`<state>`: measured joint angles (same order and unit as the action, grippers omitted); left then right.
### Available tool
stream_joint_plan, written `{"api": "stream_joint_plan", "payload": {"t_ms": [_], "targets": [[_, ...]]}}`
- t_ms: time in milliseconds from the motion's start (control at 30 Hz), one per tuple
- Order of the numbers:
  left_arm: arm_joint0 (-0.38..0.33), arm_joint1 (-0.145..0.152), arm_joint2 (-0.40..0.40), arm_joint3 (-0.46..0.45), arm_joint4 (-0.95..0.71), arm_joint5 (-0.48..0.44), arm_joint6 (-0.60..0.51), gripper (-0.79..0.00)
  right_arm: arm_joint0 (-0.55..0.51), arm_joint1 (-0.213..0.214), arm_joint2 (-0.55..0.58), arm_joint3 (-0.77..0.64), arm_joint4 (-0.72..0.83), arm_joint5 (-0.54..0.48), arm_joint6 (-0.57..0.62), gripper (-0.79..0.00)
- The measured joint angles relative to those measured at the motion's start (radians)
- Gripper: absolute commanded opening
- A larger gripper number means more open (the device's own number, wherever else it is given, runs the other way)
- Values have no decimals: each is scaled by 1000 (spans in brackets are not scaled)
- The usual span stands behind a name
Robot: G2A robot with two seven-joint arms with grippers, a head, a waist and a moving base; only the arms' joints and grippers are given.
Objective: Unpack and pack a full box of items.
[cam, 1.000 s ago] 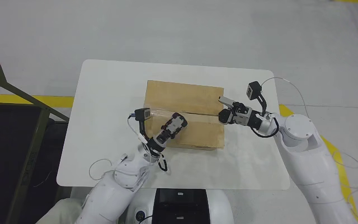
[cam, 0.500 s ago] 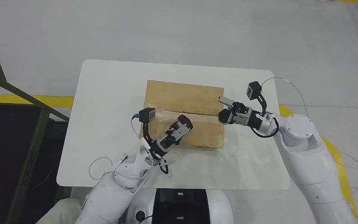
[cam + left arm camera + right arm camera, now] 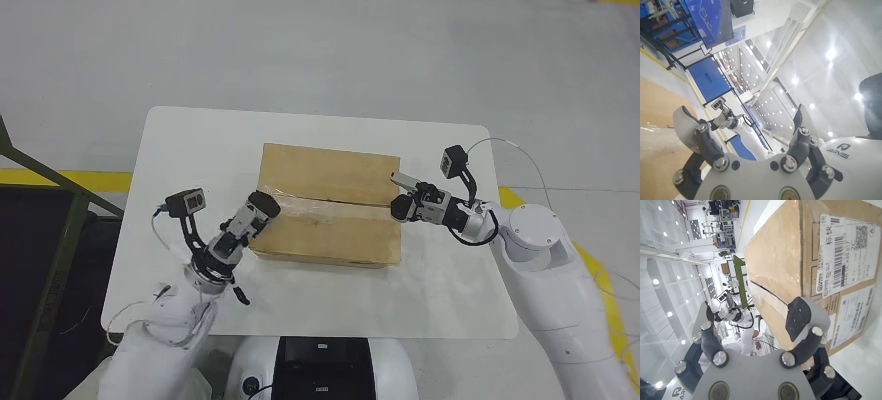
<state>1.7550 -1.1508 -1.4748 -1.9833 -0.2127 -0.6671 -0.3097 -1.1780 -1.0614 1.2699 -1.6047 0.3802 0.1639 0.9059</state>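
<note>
A closed cardboard box [image 3: 330, 205], its top seam sealed with clear tape, stands in the middle of the white table [image 3: 180, 180]. My left gripper [image 3: 260, 207] hovers at the box's left end, open, with nothing between its fingers [image 3: 686, 118]; the box top [image 3: 657, 102] lies beside one finger. My right gripper [image 3: 397, 194] is at the box's right end by the seam, open. In the right wrist view, one black pad [image 3: 797, 315] sits over the top edge of the box [image 3: 772, 253], above the labelled side wall [image 3: 848, 275].
Bare table surface lies left of the box [image 3: 190, 240], in front of it [image 3: 400, 300] and to its right. A thin cable [image 3: 520, 150] trails off the table's far right corner. Black furniture stands left of the table [image 3: 40, 260].
My left arm has pulled back leftward from above the box's front-left top to the box's left edge, its wrist swinging out over the table. The right arm has not moved.
</note>
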Motion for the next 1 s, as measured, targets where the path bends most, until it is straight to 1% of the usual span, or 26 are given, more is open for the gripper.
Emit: {"api": "stream_joint_plan", "payload": {"t_ms": [133,267,367,600,833,1000], "targets": [[-9,5,-71,29,-51,31,5,0,0,0,0,0,0,0,0,0],[-38,9,-130,88,-93,85,-11,0,0,0,0,0,0,0,0,0],[-61,12,-165,133,-122,108,-19,0,0,0,0,0,0,0,0,0],[-105,17,-230,206,-151,130,-45,0,0,0,0,0,0,0,0,0],[-147,26,-292,269,-147,190,-103,0,0,0,0,0,0,0,0,0],[-199,32,-320,322,-127,226,-135,0,0,0,0,0,0,0,0,0]]}}
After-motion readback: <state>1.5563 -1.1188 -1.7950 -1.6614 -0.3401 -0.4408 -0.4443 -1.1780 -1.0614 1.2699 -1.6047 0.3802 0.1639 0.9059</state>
